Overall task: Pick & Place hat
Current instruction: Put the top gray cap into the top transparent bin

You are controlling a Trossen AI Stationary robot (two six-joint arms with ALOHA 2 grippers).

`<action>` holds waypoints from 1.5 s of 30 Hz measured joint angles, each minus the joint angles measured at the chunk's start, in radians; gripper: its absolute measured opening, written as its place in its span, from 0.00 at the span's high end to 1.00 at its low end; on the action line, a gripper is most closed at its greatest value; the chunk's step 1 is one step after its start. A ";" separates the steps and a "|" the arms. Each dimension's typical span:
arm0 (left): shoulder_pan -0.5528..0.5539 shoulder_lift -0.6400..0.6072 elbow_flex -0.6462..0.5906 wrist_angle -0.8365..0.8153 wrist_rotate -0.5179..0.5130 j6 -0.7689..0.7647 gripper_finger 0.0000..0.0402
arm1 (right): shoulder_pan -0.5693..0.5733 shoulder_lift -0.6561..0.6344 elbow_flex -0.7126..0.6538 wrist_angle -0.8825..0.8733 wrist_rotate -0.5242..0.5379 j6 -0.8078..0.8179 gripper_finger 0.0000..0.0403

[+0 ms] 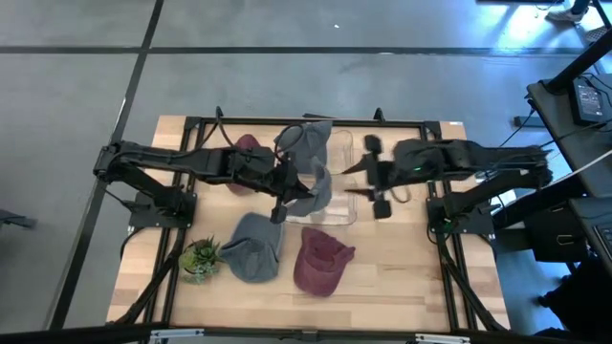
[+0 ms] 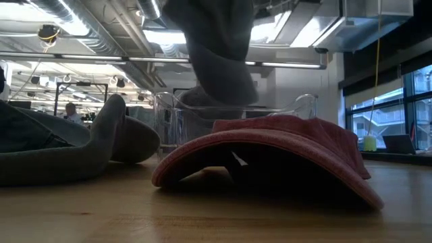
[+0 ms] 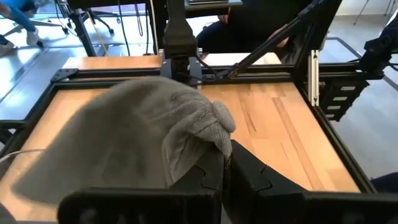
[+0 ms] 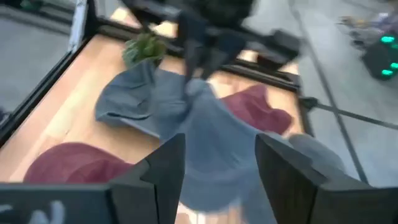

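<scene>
My left gripper point(image 1: 284, 196) is over the table's middle, shut on a grey hat point(image 1: 314, 186) that hangs over the left end of a clear bin point(image 1: 342, 182). The low view shows this hat point(image 2: 216, 54) reaching down to the bin's rim point(image 2: 304, 101). My right gripper point(image 4: 221, 168) is open, just right of the bin point(image 1: 378, 191), facing the hanging hat point(image 4: 211, 130) with nothing between its fingers. Another grey hat point(image 1: 308, 139) rests at the bin's far left corner. My left gripper pinches a bunched fold of the grey hat's cloth point(image 3: 214, 121) between its two shut fingers point(image 3: 249, 171). It comes at it slanting from above and the table's left. The hat is lifted clear of the table and hangs slack below the fingers point(image 4: 198, 87).
A grey hat point(image 1: 253, 248) and a red hat point(image 1: 320, 260) lie brim down on the near half of the table. A maroon hat point(image 1: 247, 151) lies under my left arm. A small green plant point(image 1: 199, 258) stands near the near left corner. Bare wood shows right of the red hat.
</scene>
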 joint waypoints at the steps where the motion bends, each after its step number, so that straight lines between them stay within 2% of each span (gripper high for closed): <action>1: 0.000 0.000 0.003 -0.009 0.000 -0.001 0.99 | 0.000 0.031 0.019 -0.002 -0.017 -0.017 0.52; 4: 0.000 0.001 0.003 -0.025 0.001 -0.022 0.99 | 0.000 0.122 0.083 -0.012 -0.063 -0.079 0.52; 8: 0.000 0.001 0.003 -0.059 0.013 -0.037 0.99 | -0.001 0.242 0.188 -0.065 -0.070 -0.131 0.52; 18: -0.018 0.001 0.003 -0.070 0.052 -0.034 0.99 | -0.018 0.443 0.416 -0.282 -0.065 -0.063 0.54; 23: -0.024 0.001 0.003 -0.073 0.049 -0.026 0.99 | -0.024 0.477 0.473 -0.359 -0.122 -0.039 0.67; 29: -0.024 0.001 0.003 -0.071 0.040 -0.020 0.98 | -0.024 0.478 0.478 -0.367 -0.122 -0.045 0.96; 32: -0.024 -0.001 0.003 -0.075 0.049 0.047 0.97 | -0.024 0.476 0.478 -0.367 -0.118 -0.032 0.96; 37: -0.032 -0.019 0.002 -0.060 0.007 0.057 0.94 | -0.024 0.473 0.479 -0.383 -0.069 -0.023 0.98; 45: -0.011 -0.060 0.002 -0.096 -0.004 0.056 0.87 | -0.033 0.470 0.480 -0.393 -0.061 -0.023 0.98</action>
